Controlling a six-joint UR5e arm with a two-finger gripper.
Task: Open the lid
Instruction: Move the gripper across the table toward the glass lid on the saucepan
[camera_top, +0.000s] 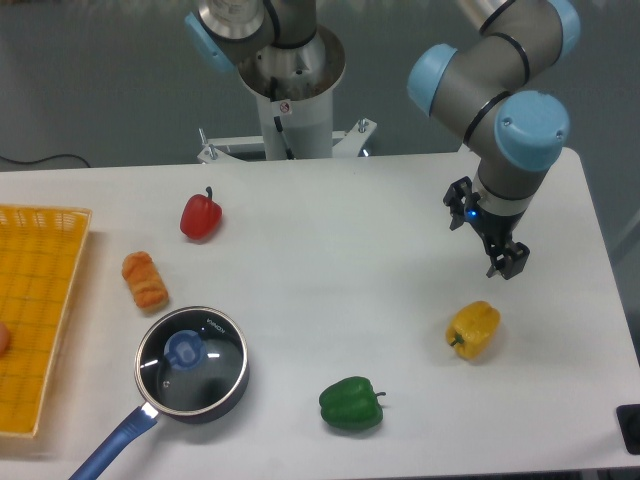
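The lid (204, 372), a clear glass disc with a thin silver rim and a blue centre knob (185, 349), rests flat on the dark saucepan (230, 393) at the front left of the table. The saucepan's long blue handle (112, 446) points to the front left. My gripper (510, 263) hangs above the table at the right, far from the lid and just above a yellow bell pepper. Its black fingers point down and hold nothing; the gap between them is too small to judge.
A yellow bell pepper (474, 329) lies below the gripper. A green bell pepper (351, 404) sits at the front centre. A red bell pepper (200, 215) and an orange pastry-like item (146, 279) lie left of centre. An orange basket (35, 320) stands at the left edge.
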